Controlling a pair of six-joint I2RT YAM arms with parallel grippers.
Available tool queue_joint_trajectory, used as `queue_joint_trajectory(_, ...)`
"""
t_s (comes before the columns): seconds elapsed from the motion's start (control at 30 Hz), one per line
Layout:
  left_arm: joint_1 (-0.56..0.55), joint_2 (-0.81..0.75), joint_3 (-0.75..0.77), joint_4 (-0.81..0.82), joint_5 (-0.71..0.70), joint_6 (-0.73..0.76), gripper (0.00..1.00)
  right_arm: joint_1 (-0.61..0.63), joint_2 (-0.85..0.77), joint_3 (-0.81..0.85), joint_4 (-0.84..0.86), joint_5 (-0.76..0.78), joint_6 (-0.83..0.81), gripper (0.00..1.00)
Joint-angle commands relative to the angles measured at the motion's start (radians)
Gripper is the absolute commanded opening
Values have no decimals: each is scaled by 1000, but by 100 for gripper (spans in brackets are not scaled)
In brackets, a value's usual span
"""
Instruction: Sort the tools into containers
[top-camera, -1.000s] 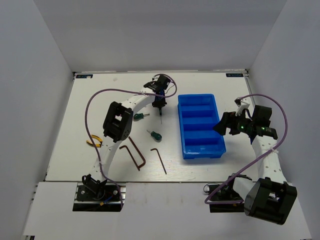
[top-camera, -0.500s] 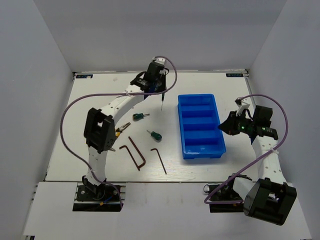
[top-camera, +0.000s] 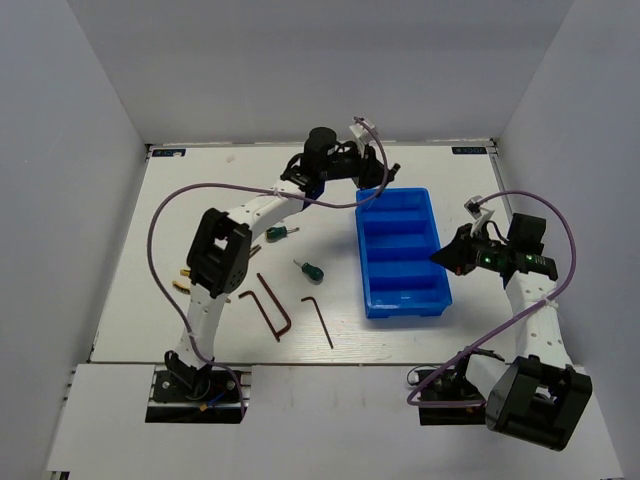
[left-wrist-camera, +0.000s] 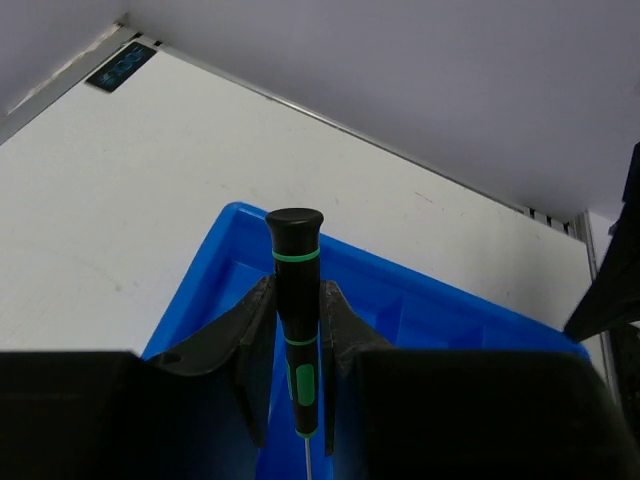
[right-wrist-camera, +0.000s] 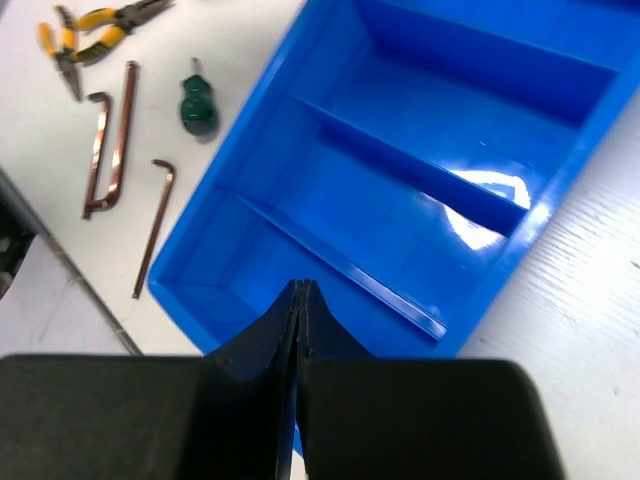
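My left gripper (left-wrist-camera: 296, 292) is shut on a slim black screwdriver with green rings (left-wrist-camera: 295, 240), handle end up, thin shaft pointing down. It hangs over the far end of the blue tray (left-wrist-camera: 420, 300), whose compartments (top-camera: 405, 285) hold nothing that shows. My right gripper (right-wrist-camera: 300, 288) is shut on nothing, over the tray's (right-wrist-camera: 470, 130) right side. On the table left of the tray lie two stubby green screwdrivers (top-camera: 278, 233) (top-camera: 310, 269), three hex keys (top-camera: 268, 302) (top-camera: 318, 320) and yellow-handled pliers (right-wrist-camera: 92, 35), which the left arm mostly hides in the top view.
White walls close off the table on the left, the right and at the back. The left arm (top-camera: 225, 250) arches over the loose tools. Purple cables (top-camera: 170, 215) loop off both arms.
The left arm has swung right from beside the tray to over its far end, carrying the slim screwdriver. The right gripper has gone from open to shut.
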Motion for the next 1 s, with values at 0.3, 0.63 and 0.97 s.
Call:
queue_joint_trajectory(0.3, -47, 133, 124, 126, 87, 315, 0, -29, -6, 21, -38, -233, -148, 5)
queue_joint_trajectory(0.63, -65, 242, 178, 80, -55, 427, 0, -48, -29, 24, -61, -269, -186, 11)
queue_joint_trajectory(0.97, -65, 273, 207, 3, -107, 459, 13, -59, -12, 38, -93, -286, -200, 37)
